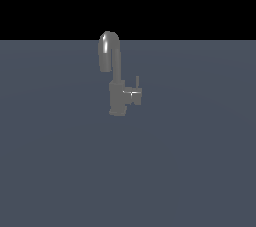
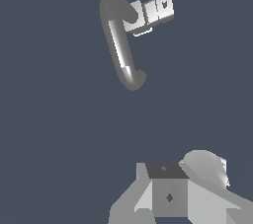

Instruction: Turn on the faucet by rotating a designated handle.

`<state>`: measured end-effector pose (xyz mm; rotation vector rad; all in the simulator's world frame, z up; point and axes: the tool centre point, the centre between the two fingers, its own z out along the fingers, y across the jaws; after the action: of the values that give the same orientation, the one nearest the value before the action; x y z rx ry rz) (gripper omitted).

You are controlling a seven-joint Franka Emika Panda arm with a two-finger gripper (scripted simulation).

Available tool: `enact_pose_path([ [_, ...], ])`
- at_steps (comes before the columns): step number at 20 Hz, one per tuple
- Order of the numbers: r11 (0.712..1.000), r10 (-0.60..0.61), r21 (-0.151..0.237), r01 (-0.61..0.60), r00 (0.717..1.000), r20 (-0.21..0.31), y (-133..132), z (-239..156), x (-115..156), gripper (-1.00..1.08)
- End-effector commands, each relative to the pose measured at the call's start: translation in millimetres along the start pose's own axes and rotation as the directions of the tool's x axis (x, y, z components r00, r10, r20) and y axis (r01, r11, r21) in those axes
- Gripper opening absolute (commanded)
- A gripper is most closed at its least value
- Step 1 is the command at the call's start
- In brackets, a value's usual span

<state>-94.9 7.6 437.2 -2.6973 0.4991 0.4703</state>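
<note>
Grey blocky gripper (image 2: 169, 193) parts are seen nearest in the wrist view, cut off at the frame's edge; the fingers are not shown, so whether they are released or clenched cannot be told. Well apart from them, the faucet (image 1: 117, 78) is seen standing upright on the slate-blue surface (image 1: 200, 171), dull grey metal with a tall arched gooseneck spout on a blocky body. The handle (image 1: 134, 92) is seen projecting toward the exterior view's right, ending in a thin upright pin. Bare surface is seen on all sides of the faucet.
</note>
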Motion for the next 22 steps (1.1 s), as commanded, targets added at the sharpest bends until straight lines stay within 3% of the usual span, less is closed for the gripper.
enact_pose_path([
  [1,0.998,0.042,0.042,-0.043,0.998,0.037,-1.2,2.1,16.9,-1.0],
  [7,0.979,0.134,0.137,-0.153,0.982,0.135,-1.4,9.8,57.5,-1.0],
  [12,0.945,0.204,0.21,-0.252,0.952,0.226,1.1,19.5,91.9,-1.0],
  [17,0.892,0.265,0.275,-0.359,0.907,0.327,5.9,32.8,126.9,-1.0],
  [22,0.818,0.314,0.328,-0.473,0.844,0.436,13.1,50.8,162.4,-1.0],
])
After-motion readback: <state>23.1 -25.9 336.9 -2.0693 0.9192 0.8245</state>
